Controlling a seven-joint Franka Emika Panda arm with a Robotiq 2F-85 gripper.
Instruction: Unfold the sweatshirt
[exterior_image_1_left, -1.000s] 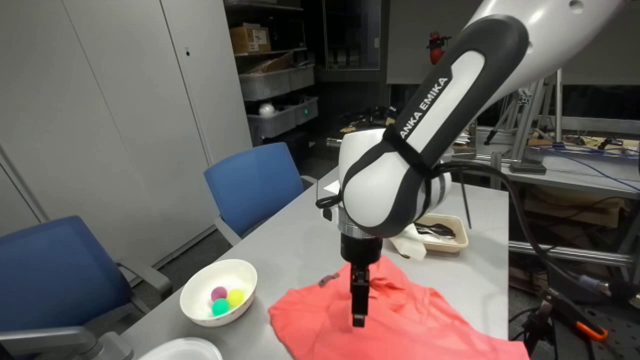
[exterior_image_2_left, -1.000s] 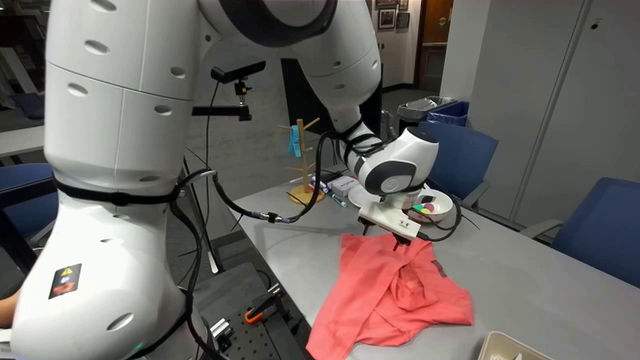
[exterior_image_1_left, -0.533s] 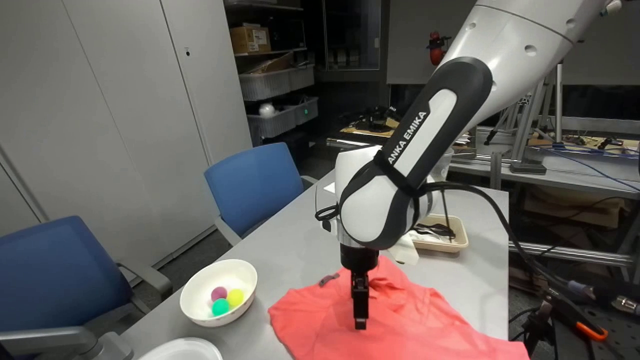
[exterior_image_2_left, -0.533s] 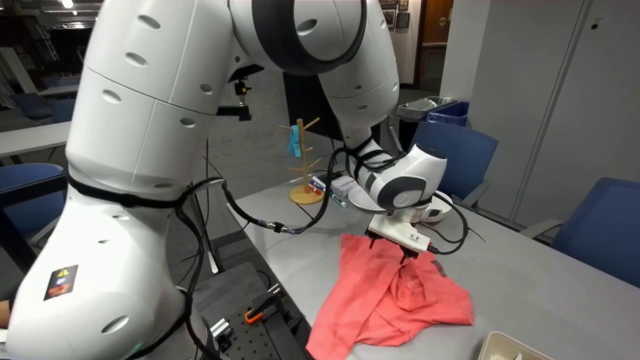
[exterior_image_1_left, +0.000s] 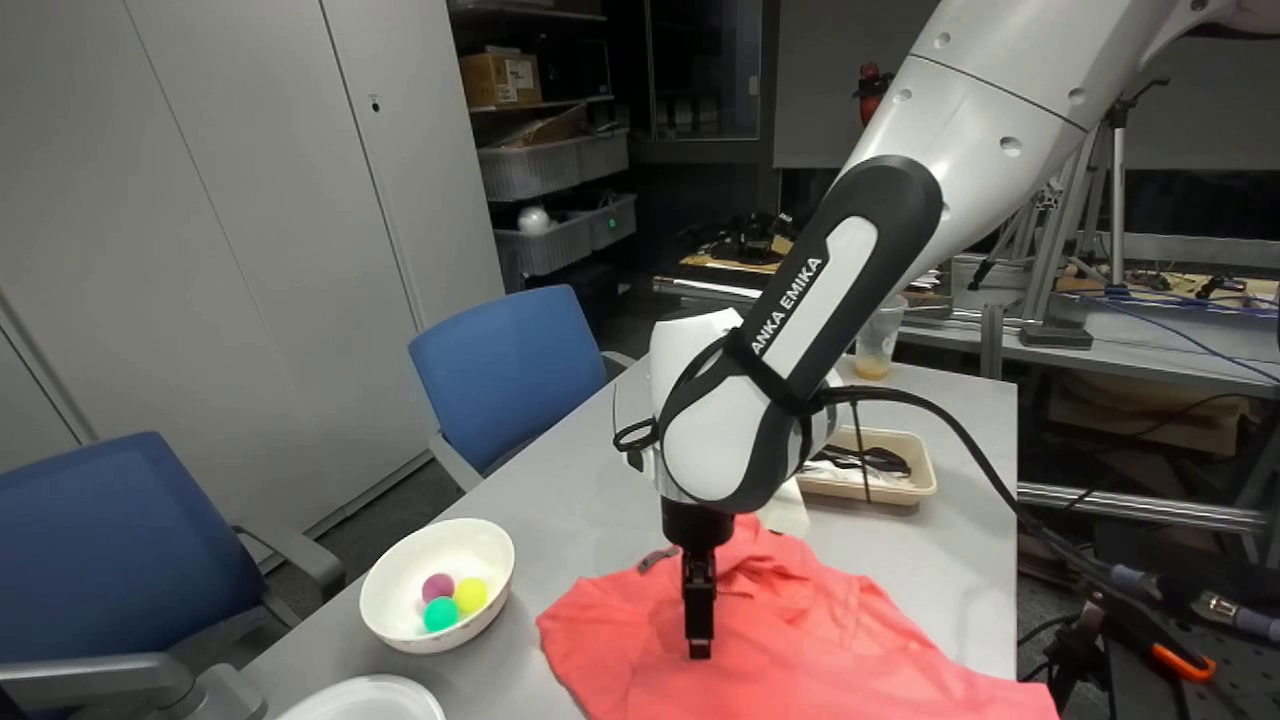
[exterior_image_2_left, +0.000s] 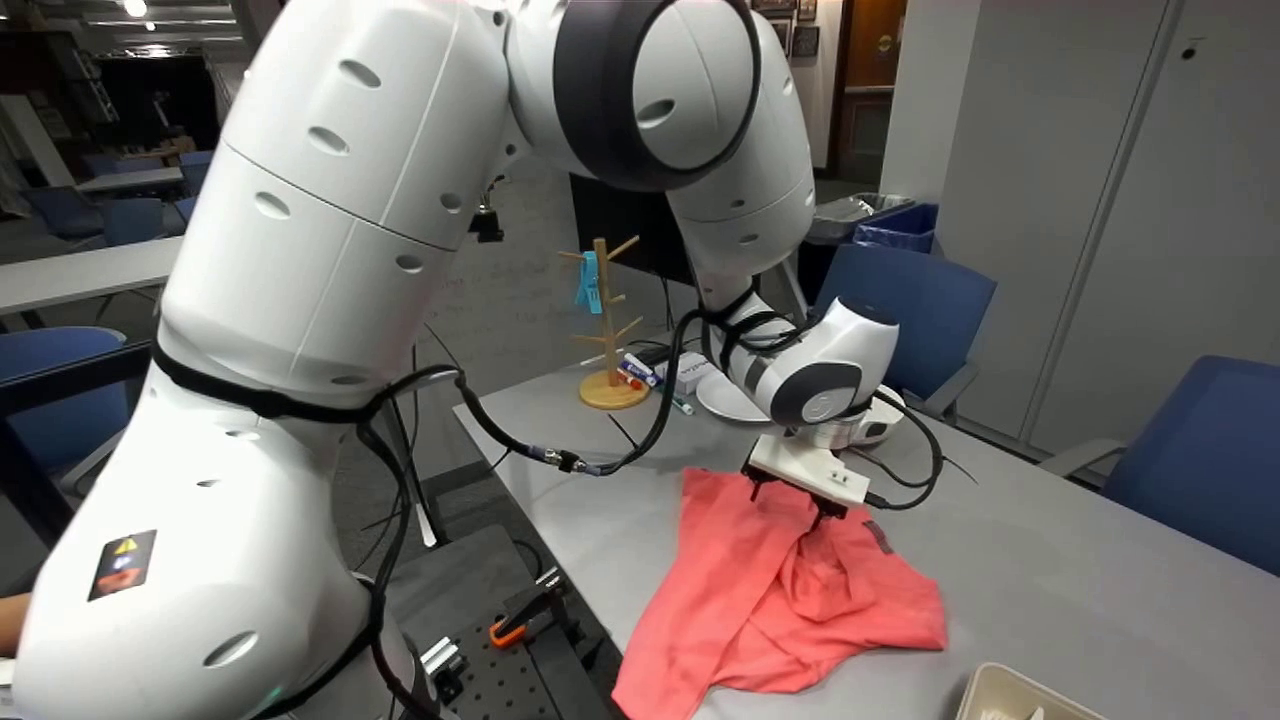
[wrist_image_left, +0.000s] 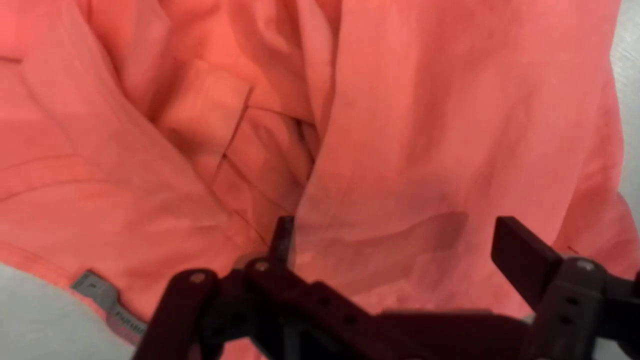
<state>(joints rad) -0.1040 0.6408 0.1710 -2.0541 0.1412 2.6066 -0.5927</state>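
a long grey counter (exterior_image_2_left: 1050, 520) has blue office chairs (exterior_image_1_left: 510, 370) along one long edge; the white panda arm (exterior_image_2_left: 310, 280) rises beside the opposite long edge and bends out over the top. the coral sweatshirt (exterior_image_2_left: 720, 600) lies crumpled on the counter, folded over itself, one end reaching the long edge by the arm's base. in the wrist view its layers overlap, with a deep gap between two folds.

a wooden mug tree (exterior_image_2_left: 608, 330) stands upright near one short edge. a beige tray (exterior_image_1_left: 905, 494) holding black and white utensils (exterior_image_1_left: 885, 458) sits past the sweatshirt, toward the other short edge and nearer the arm's side. a white bowl (exterior_image_1_left: 450, 545) stands upright by the chair-side edge, near the sweatshirt but apart from it, and a white plate (exterior_image_2_left: 728, 398) lies near the bowl, on the mug tree's side.

the end effector (wrist_image_left: 393, 222) is over the sweatshirt, jaws spread wide, nothing gripped; whether its fingertips (wrist_image_left: 522, 257) touch the cloth cannot be told.

near the tray's short edge is a clear plastic cup (exterior_image_1_left: 880, 335). a small white box (exterior_image_2_left: 695, 372) and marker pens (exterior_image_2_left: 640, 369) lie between mug tree and plate. a light blue clip (exterior_image_2_left: 588, 283) hangs on the mug tree. in the bowl, a green ball (exterior_image_1_left: 440, 614), a yellow ball (exterior_image_1_left: 471, 596) and a purple ball (exterior_image_1_left: 437, 586) cluster together. a grey label (wrist_image_left: 105, 297) shows at the sweatshirt's border, its lettering blurred.
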